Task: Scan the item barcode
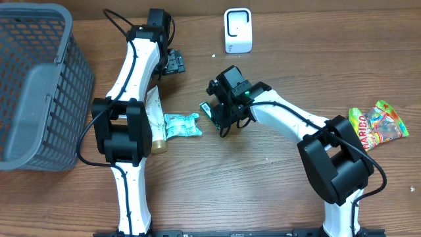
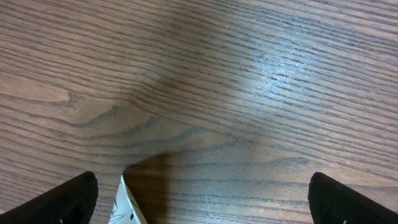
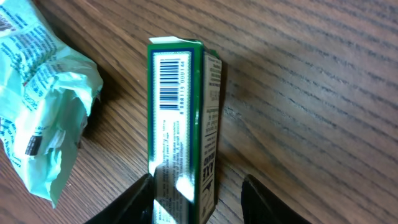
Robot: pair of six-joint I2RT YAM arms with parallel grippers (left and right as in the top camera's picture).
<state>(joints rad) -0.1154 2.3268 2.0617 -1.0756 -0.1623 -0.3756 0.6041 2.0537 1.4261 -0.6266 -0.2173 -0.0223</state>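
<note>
The item is a slim green box (image 3: 180, 112) lying on the wood, its barcode (image 3: 171, 78) on the face turned up near the far end. My right gripper (image 3: 196, 202) straddles the box's near end. One finger (image 3: 134, 202) touches the box's side, and a gap shows between the other finger (image 3: 267, 202) and the box. From overhead the box (image 1: 209, 110) pokes out left of that gripper (image 1: 220, 113). The white scanner (image 1: 237, 30) stands at the back of the table. My left gripper (image 1: 172, 62) hovers open over bare wood at back left.
A mint-green packet (image 1: 181, 125) lies just left of the box, beside a white tube (image 1: 156, 118) under the left arm. A grey basket (image 1: 39, 85) fills the left side. A Haribo bag (image 1: 378, 125) lies far right. A white corner (image 2: 127, 208) shows between the left fingers.
</note>
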